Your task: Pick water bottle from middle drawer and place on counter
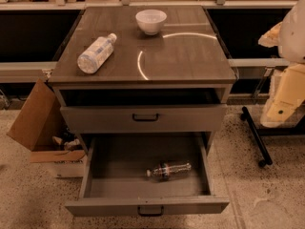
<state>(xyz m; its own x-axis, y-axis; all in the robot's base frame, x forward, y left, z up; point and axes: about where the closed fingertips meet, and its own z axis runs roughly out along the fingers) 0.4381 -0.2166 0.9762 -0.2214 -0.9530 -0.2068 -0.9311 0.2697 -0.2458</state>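
Observation:
The water bottle (167, 170) lies on its side in the open middle drawer (147, 205), cap pointing left, near the drawer's centre. The drawer is pulled fully out toward me, with its dark handle at the front. The counter (190, 56) is the dark wood-grain cabinet top with a pale curved ring mark. My gripper (279, 111) shows as pale cream parts at the right edge, beside the cabinet and well away from the drawer and the bottle. It holds nothing that I can see.
A larger bottle with a whitish wrap (96, 53) lies on the counter's left side. A white bowl (151, 21) stands at the back. The upper drawer front (143, 118) is shut. An open cardboard box (35, 116) stands left of the cabinet, a black stand leg (255, 135) right.

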